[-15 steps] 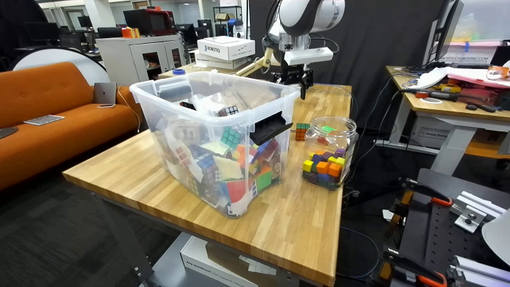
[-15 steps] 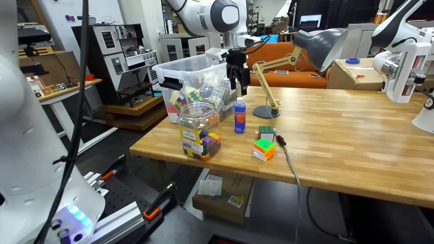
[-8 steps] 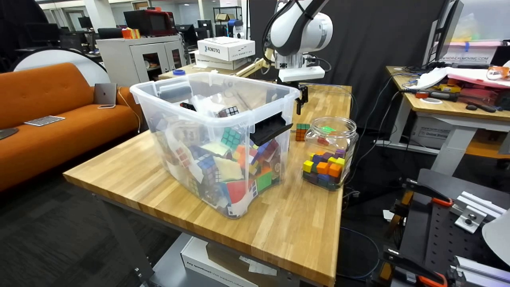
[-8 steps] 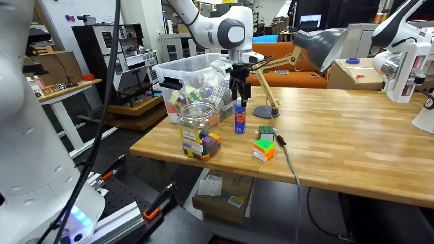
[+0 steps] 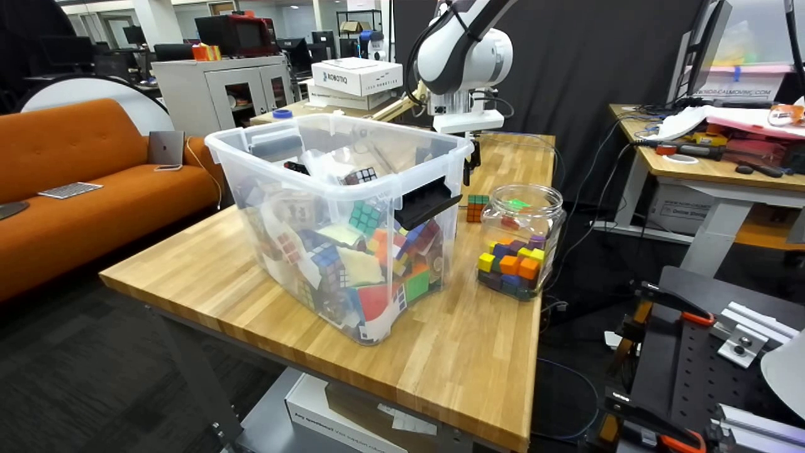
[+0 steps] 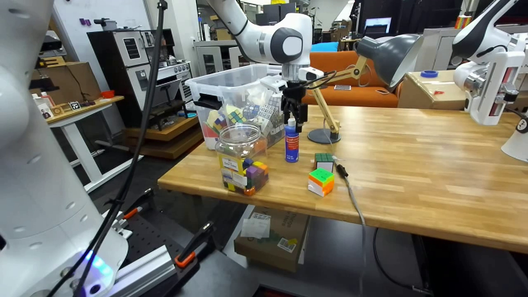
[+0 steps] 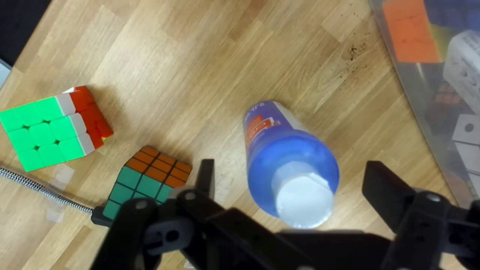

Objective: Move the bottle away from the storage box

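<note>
The bottle (image 6: 292, 149) is blue with a white cap and a red label. It stands upright on the table close to the storage box (image 6: 231, 86). The storage box, a large translucent bin of toys, also shows in an exterior view (image 5: 391, 187) and at the right edge of the wrist view (image 7: 420, 101). My gripper (image 6: 293, 126) is open, pointing down at the bottle's top. In the wrist view, my gripper (image 7: 290, 167) has one finger on each side of the bottle (image 7: 292, 153), with gaps on both sides. The bin hides the bottle in an exterior view.
A clear jar of coloured blocks (image 6: 242, 163) stands near the table edge. A bright cube (image 6: 321, 182) and a green-topped cube (image 6: 324, 162) sit beside the bottle, with a cable (image 6: 350, 194). A desk lamp (image 6: 324, 135) stands behind. Another arm (image 6: 486, 82) is far right.
My gripper has come down from above the bottle to the level of its cap and shifted slightly. It stays open. The bottle and the storage box have not moved.
</note>
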You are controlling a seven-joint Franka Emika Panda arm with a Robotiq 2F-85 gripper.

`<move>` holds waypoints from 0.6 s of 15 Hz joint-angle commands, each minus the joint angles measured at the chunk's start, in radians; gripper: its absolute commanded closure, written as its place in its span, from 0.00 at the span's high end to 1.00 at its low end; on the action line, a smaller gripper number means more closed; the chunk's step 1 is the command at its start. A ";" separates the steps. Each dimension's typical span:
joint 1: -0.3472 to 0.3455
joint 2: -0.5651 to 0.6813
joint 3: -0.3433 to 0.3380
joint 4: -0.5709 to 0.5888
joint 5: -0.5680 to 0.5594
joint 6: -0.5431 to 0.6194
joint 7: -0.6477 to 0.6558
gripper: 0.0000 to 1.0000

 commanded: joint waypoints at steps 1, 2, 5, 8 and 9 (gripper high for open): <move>0.000 0.009 -0.004 0.018 0.024 -0.054 -0.038 1.00; -0.001 0.008 -0.004 0.018 0.026 -0.062 -0.040 1.00; -0.001 0.014 -0.007 0.029 0.024 -0.071 -0.039 0.84; 0.001 0.027 -0.008 0.055 0.021 -0.070 -0.038 0.66; 0.002 0.035 -0.007 0.068 0.020 -0.072 -0.038 0.62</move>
